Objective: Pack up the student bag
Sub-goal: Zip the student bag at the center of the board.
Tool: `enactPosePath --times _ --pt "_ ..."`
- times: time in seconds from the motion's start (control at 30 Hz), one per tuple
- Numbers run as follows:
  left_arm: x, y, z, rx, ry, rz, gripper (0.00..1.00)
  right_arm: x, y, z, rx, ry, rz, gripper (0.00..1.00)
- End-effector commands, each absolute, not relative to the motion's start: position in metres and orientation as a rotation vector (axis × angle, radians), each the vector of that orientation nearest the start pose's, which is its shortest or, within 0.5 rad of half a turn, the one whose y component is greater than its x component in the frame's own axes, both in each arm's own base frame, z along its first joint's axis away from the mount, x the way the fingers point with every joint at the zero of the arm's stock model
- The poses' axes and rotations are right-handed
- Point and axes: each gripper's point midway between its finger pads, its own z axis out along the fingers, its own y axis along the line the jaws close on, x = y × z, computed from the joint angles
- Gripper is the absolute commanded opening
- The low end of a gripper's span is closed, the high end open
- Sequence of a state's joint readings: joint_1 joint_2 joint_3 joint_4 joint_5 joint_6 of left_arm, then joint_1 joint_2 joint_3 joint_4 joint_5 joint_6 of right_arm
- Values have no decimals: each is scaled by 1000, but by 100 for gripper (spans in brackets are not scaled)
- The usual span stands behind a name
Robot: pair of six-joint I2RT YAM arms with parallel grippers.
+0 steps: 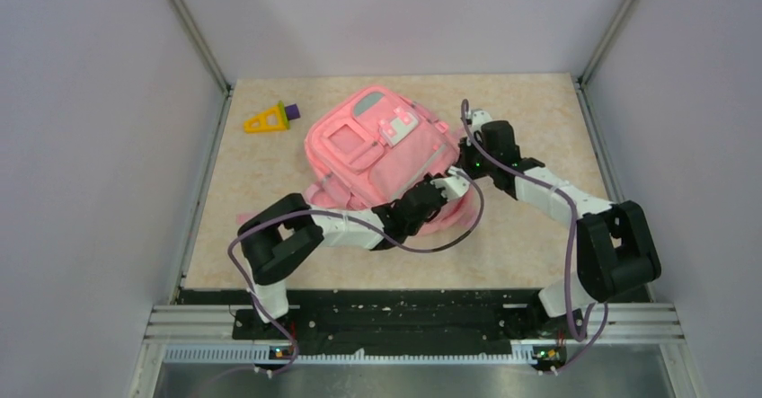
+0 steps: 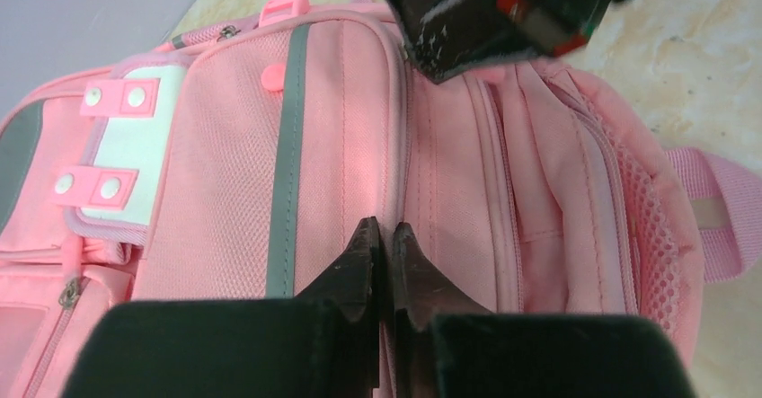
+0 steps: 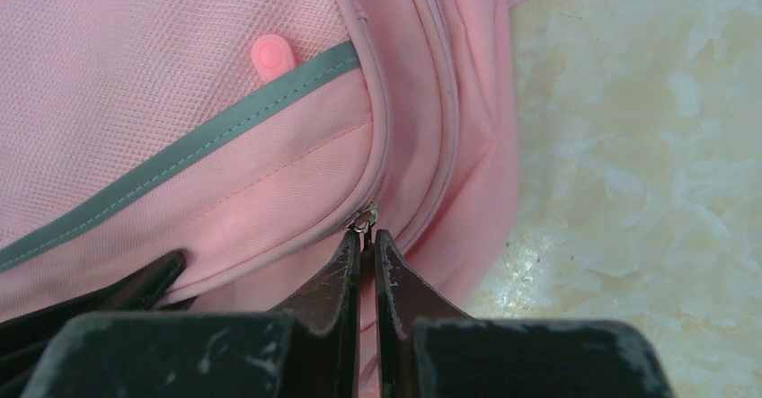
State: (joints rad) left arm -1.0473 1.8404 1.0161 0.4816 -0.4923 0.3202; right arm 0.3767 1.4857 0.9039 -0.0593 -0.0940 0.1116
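The student bag [image 1: 377,151] lies front up on the table [image 1: 539,236], and packing looks barely begun: a yellow triangle toy [image 1: 263,121] sits unpacked well to its left. The left gripper [image 2: 388,236], fingers together, presses at the bag's near seam (whether cloth is caught I cannot tell). At the bag's right edge, the right gripper [image 3: 367,242] is pinched onto the zipper pull [image 3: 364,219]. No readable writing shows.

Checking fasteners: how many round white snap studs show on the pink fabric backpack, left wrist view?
4: two on upper pink tab, two on lower pink tab; others may be hidden.
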Motion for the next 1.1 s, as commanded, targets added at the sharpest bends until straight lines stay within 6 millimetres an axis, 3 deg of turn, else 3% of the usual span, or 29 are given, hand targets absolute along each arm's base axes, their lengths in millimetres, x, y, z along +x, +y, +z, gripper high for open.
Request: enactPosePath --times 0.0,0.23,0.47,0.73,0.9,0.93,0.97,1.03,1.07 --pt "324 -359 117 870 1646 -10 0 390 169 141 -404 2150 436 0" --pt "289 -321 106 877 1723 -92 0 395 164 131 -574 2180 397 0" --pt "248 -300 94 957 1859 -207 0 387 211 144 -786 2107 710 0" --pt "235 -292 98 947 1870 -270 0 414 239 150 -800 2026 718 0" --pt "235 -294 100 940 1879 -276 0 426 242 169 -756 1966 697 0" --pt "236 -294 101 924 1887 -273 2 425 240 172 -747 1967 687 5" --pt "238 -293 103 897 1896 -271 15 424 237 174 -730 1971 676 20" --pt "241 -293 110 844 1912 -280 52 419 228 185 -682 1966 632 50" --pt "242 -294 115 810 1915 -302 63 417 222 187 -653 1969 607 61"
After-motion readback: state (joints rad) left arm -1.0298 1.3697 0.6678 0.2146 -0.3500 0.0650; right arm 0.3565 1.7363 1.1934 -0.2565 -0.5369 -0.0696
